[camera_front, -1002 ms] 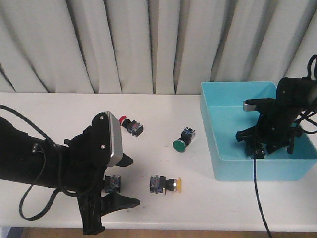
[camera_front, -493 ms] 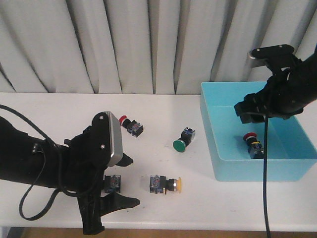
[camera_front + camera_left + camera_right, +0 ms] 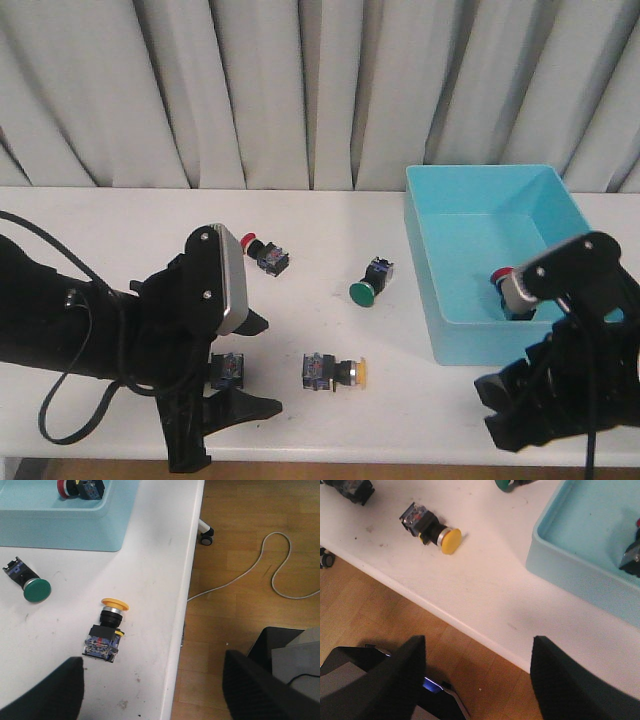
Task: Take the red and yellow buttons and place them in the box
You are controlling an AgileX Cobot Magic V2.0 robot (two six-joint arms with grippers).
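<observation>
Presently noted, as observed:

Box (image 3: 455,215): turquoise, stood on the right part of the white table (image 3: 120,215); open top, plain sloping walls.
Box contents: one red button (image 3: 506,278) found lying on the floor of the box near its front wall; partly hidden by the right arm in the front view; same button seen in the left wrist view (image 3: 75,487). No second item made out inside.
Red buttons, count: two. One in the box; one red-capped switch (image 3: 262,252) lay on the table left of centre, just behind the left arm's wrist block.
Yellow buttons, count: one. Yellow button (image 3: 338,371) lay on its side near the table's front edge, cap pointing right; confirmed from both wrists (image 3: 106,628) (image 3: 432,528).
Green switch (image 3: 371,281), count: one; lay mid-table between the red-capped switch and the box, well apart from both.
Unidentified switch body (image 3: 227,370): one, beside the left arm; cap hidden, colour could not be told.
Left gripper (image 3: 152,692): fingers spread wide apart, nothing between them; hung at the front table edge, near the yellow button.
Right gripper (image 3: 477,672): fingers spread wide, empty; positioned high at the table's front edge, before the box.
</observation>
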